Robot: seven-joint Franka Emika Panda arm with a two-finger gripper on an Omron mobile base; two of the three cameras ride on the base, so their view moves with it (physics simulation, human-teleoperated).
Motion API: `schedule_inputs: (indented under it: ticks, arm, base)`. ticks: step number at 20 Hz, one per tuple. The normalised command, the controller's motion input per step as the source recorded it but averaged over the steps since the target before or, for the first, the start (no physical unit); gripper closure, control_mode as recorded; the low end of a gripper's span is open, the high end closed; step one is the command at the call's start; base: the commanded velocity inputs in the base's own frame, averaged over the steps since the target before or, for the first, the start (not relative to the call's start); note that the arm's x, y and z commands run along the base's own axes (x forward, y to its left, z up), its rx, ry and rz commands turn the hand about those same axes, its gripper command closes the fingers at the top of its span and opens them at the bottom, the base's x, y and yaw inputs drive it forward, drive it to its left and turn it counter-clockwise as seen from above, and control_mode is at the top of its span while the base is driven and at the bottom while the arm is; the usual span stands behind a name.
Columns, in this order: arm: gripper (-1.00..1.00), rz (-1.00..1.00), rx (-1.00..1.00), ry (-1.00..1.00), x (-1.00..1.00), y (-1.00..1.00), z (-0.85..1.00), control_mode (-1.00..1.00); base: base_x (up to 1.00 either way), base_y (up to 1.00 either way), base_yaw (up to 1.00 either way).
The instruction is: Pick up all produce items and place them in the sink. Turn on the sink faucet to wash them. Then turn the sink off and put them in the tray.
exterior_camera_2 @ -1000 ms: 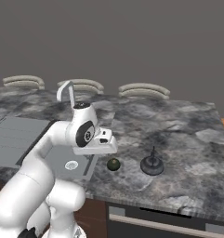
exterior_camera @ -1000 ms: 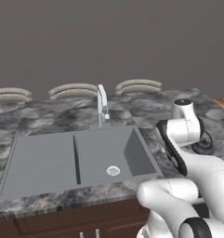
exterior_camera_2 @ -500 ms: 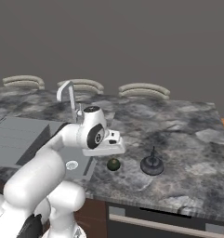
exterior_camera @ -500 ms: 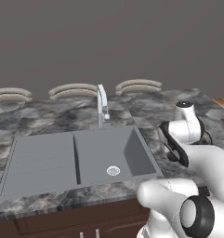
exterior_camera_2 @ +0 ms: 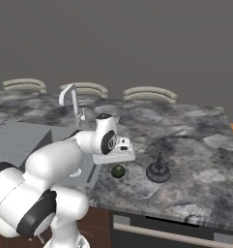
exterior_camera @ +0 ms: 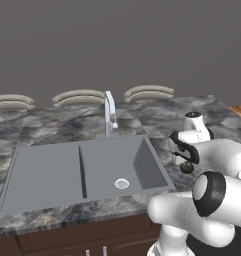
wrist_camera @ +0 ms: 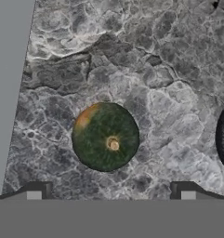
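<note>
at far left of the right base view, grey sink (exterior_camera_2: 21, 138) sunk in the marbled counter (exterior_camera_2: 195, 140), with slim faucet (exterior_camera_2: 69, 99) rising at its back rim. next rightward, tool (exterior_camera_2: 119, 156) hanging spread wide and empty just above the round green produce (exterior_camera_2: 118, 171), not yet touching. in the hand view, produce (wrist_camera: 105, 136) lying on the counter between the two fingertips (wrist_camera: 35, 191), sink edge at left. farther right, black kettle (exterior_camera_2: 158, 172) near the produce, apart from it.

likely risks: round produce rolling away if nudged by one finger before the squeeze; rolling toward the kettle or off the front edge; a grip too high slipping off the curved skin.

no brands, labels or legible writing anywhere.
</note>
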Motion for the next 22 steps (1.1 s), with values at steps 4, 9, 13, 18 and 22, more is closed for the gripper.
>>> schedule_inputs:
  ticks: [4, 9, 13, 18, 22]
  arm:
    - [-1.0, 0.03, 0.03, 0.12, 0.38, -0.02, -0.23, -1.0]
    - [-1.0, 0.03, 0.02, 0.11, 0.32, -0.05, -0.25, -1.0]
    - [-1.0, 0.04, 0.0, 0.06, 0.03, -0.17, -0.29, -1.0]
    - [-1.0, 0.03, 0.0, 0.01, 0.0, -0.06, -0.28, -1.0]
    - [-1.0, 0.02, 0.0, 0.0, -0.14, 0.0, -0.19, -1.0]
  base:
    - [0.0, 0.0, 0.0]
    - [0.0, 0.0, 0.0]
    - [0.0, 0.0, 0.0]
    - [0.0, 0.0, 0.0]
    - [0.0, 0.0, 0.0]
